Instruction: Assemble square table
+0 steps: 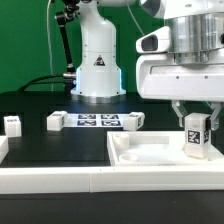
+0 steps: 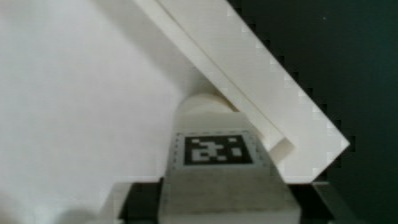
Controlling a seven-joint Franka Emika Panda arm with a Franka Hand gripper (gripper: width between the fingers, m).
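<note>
The white square table top (image 1: 150, 152) lies flat at the front, rim up, on the exterior view's right. My gripper (image 1: 194, 112) is shut on a white tagged peg leg (image 1: 195, 135) and holds it upright in the top's right corner area, its lower end at the tray floor. In the wrist view the leg (image 2: 221, 140) runs from between my dark fingers (image 2: 143, 200) to the corner by the raised rim (image 2: 249, 75). Two more legs (image 1: 57, 121) (image 1: 133, 120) lie by the marker board, and another (image 1: 12, 125) lies at the left.
The marker board (image 1: 96, 121) lies on the black table behind the top. The arm's white base (image 1: 97, 65) stands at the back. A long white rail (image 1: 60, 178) runs along the front edge, touching the table top.
</note>
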